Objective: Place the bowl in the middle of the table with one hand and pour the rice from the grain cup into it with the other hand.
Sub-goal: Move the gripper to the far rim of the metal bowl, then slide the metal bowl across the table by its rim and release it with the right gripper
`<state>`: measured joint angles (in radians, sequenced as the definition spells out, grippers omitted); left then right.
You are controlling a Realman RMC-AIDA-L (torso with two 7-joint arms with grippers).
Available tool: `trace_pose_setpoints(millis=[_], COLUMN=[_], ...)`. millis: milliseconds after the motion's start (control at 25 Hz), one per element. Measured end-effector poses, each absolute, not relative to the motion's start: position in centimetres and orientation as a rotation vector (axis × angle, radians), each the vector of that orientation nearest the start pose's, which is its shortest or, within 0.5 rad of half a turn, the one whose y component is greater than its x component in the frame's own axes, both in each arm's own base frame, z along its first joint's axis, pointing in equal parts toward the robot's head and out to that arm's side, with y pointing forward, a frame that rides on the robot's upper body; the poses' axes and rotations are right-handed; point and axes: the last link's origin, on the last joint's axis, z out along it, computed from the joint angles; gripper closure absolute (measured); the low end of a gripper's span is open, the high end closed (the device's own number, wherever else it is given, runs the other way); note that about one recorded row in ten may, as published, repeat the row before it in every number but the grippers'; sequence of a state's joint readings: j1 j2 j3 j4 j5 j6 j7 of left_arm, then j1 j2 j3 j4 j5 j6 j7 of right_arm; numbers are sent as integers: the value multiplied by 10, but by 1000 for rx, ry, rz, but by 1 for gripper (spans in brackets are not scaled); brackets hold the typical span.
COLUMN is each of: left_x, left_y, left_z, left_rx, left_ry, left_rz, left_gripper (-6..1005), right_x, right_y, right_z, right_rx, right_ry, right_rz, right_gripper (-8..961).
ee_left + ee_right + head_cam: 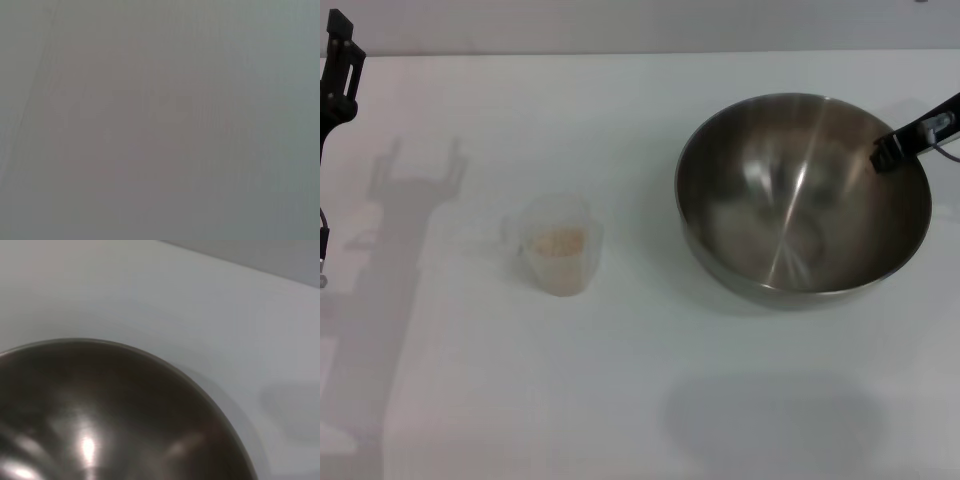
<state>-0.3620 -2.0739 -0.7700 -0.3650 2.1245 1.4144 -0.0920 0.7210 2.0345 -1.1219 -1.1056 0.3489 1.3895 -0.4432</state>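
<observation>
I see the bowl on the right of the worktop with my right jaws at its far rim, grip unclear, the cup of rice left of it, left jaws far left, unclear too.

On the table, the grain cup holding rice stands left of the bowl.

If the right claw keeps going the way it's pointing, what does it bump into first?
Probably the bowl. The right claw slants in from the right over the rim, pointing down at the shiny inside wall, so it would likely meet steel first. How high it hangs is hard to judge.
</observation>
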Motion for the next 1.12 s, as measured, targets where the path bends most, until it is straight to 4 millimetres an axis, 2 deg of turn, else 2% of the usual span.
trace_pose_setpoints(millis=[400,720,1120], left_x=[-286,-286,-287], left_y=[315,314,313], left_z=[3,3,3], left_rx=[-1387,-1386,-1383], left_ry=[-432,-432,-432], left_rz=[-1002,-1001,-1000], left_gripper=[245,244,244], right_x=[212,192,180], right_y=[415,415,413], right_z=[51,42,31], right_rx=[-2183,-2265,-2352], right_ry=[1141,1071,1055], right_rz=[-322,-237,-155], right_gripper=[937,948,949])
